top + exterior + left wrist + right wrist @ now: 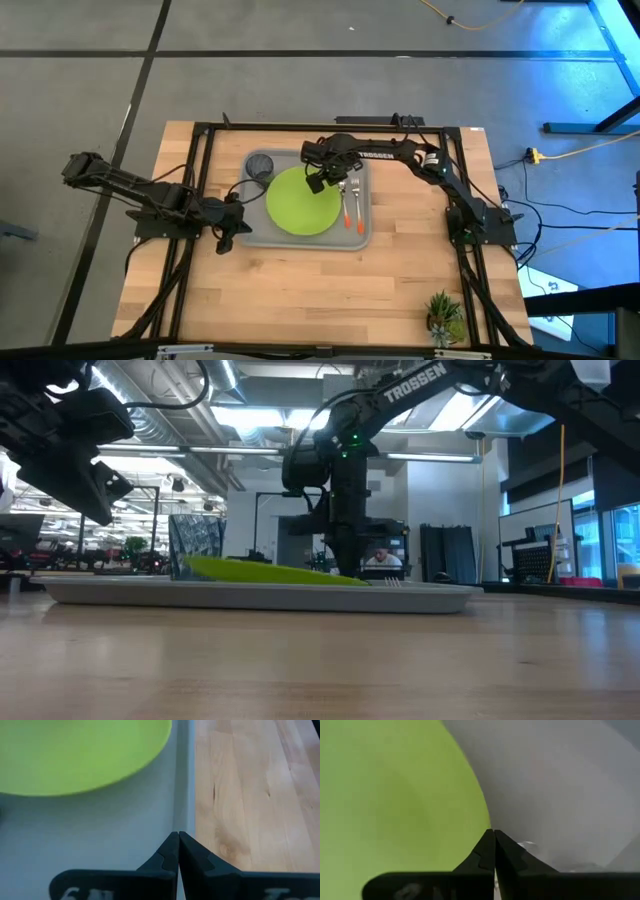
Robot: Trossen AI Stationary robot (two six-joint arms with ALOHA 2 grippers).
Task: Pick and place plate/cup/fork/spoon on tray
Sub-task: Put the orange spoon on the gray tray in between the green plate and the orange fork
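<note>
From above, the large light grey rimmed tray (305,238) is carrying the flat lime-green plate (301,201) at its centre, the small dark grey cup (259,165) at its far-left corner, and the orange-handled fork (357,203) and spoon (346,204) side by side along its right edge, so the load looks complete. The right gripper (316,184) is hanging over the plate's far-right edge; the left gripper (224,238) is waiting at the tray's near-left corner.

At table height, the plate (270,571) is lying tilted inside the tray (260,593).

The left wrist is showing fingers (170,855) pressed together above the tray's rim (184,780), with bare wood beyond.

The right wrist is showing fingers (487,851) pressed together at the plate's (395,805) edge.
</note>
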